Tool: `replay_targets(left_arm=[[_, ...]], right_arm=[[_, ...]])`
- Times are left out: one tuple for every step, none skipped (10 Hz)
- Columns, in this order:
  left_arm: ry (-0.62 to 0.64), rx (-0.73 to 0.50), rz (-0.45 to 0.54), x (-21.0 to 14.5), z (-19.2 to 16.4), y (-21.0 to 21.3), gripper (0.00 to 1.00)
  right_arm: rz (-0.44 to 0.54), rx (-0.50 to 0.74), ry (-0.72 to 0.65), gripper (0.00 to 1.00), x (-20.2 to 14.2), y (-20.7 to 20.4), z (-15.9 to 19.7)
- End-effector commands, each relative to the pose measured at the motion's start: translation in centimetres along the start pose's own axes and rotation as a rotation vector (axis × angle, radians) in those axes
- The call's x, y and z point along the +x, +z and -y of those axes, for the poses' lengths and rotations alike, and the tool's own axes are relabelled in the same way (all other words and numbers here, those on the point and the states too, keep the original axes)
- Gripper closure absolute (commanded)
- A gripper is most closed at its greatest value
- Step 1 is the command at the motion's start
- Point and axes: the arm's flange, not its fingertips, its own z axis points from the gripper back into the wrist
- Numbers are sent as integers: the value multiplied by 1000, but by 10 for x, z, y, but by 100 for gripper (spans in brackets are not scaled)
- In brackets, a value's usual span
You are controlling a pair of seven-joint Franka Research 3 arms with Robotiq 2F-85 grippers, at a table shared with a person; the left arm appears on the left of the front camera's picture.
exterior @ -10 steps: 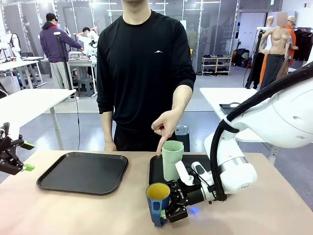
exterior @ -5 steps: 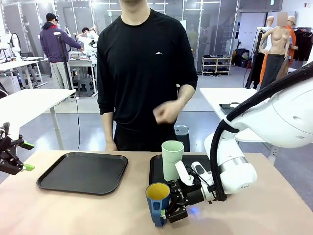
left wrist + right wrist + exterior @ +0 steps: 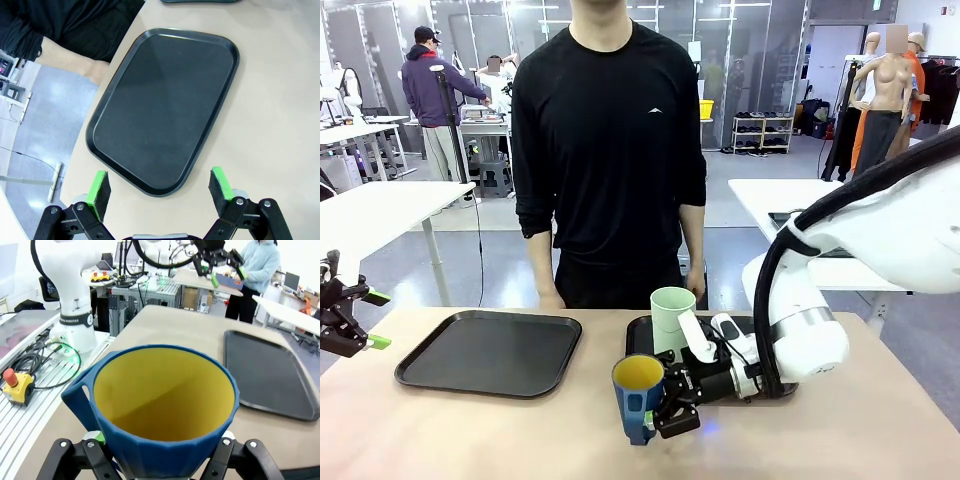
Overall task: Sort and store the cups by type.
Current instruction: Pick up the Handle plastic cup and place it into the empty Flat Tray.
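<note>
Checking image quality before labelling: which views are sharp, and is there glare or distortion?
Front view: sharp, evenly lit, soft shadows. Left wrist view: crisp, faint sheen on the left tray. Right wrist view: wide-angle bulge swells the blue mug, background soft.

The person's hand (image 3: pixel 696 283), which a second ago pointed down at the rim of the green tumbler (image 3: pixel 671 318) and then drew back to the chest, now hangs at the side by the far edge of the worktop (image 3: pixel 470 440). The right gripper (image 3: pixel 665 410) has lifted the blue mug (image 3: pixel 639 396) slightly off the worktop and carried it a little to the left, with the arm's elbow raised higher on the right.
</note>
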Motion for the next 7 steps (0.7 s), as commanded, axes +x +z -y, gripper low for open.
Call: replay_targets(left_arm=[[-20,19,-6,-2,3,-2,0],[-20,19,-6,-2,3,-2,0],[-20,19,-6,-2,3,-2,0],[-20,19,-6,-2,3,-2,0],[-20,19,-6,-2,3,-2,0],[-20,19,-6,-2,3,-2,0],[-20,19,-6,-2,3,-2,0]], right_arm=[[9,-13,9,81,35,-4,-13],[-5,-13,14,81,44,-6,-14],[-10,-13,13,81,50,-7,-14],[-6,-26,2,81,54,-7,-14],[-10,-49,-10,81,57,-6,-14],[-1,6,41,81,52,-3,-11],[-1,6,41,81,52,-3,-11]])
